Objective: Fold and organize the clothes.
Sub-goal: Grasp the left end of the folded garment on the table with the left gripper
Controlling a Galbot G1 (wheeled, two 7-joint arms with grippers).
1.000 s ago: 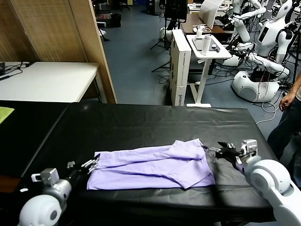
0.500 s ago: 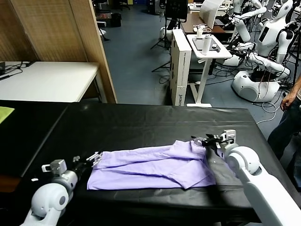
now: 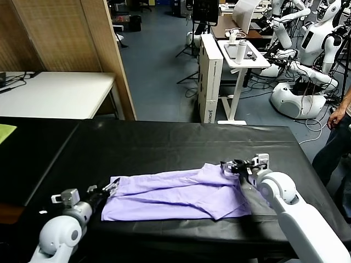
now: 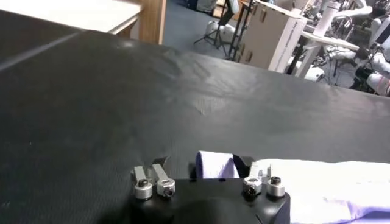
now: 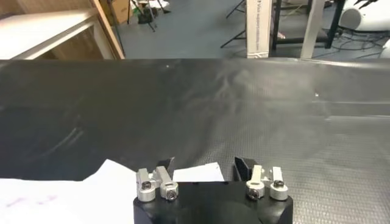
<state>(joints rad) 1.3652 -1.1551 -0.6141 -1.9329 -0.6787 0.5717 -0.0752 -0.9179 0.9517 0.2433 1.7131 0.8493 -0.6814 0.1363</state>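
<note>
The clothes are one pale lavender T-shirt [image 3: 175, 194], folded into a long band across the black table [image 3: 164, 142]. My left gripper [image 3: 108, 189] sits low at the band's left end. In the left wrist view a fold of the shirt [image 4: 214, 164] lies between the left gripper's [image 4: 202, 163] open jaws. My right gripper [image 3: 230, 165] is at the shirt's far right corner. In the right wrist view a pale corner of the shirt [image 5: 196, 173] lies between the right gripper's [image 5: 205, 164] spread fingers, which do not pinch it.
A yellow-green cloth [image 3: 5, 131] lies at the far left edge. Beyond the black table stand a white table [image 3: 55, 93], a wooden partition [image 3: 66, 38] and a white cart [image 3: 238, 55]. A person [image 3: 340, 137] stands at the right, with other robots [image 3: 307, 60] behind.
My right gripper has swung left from beyond the shirt's right end onto its far right corner. My left gripper has crept forward to the shirt's left end.
</note>
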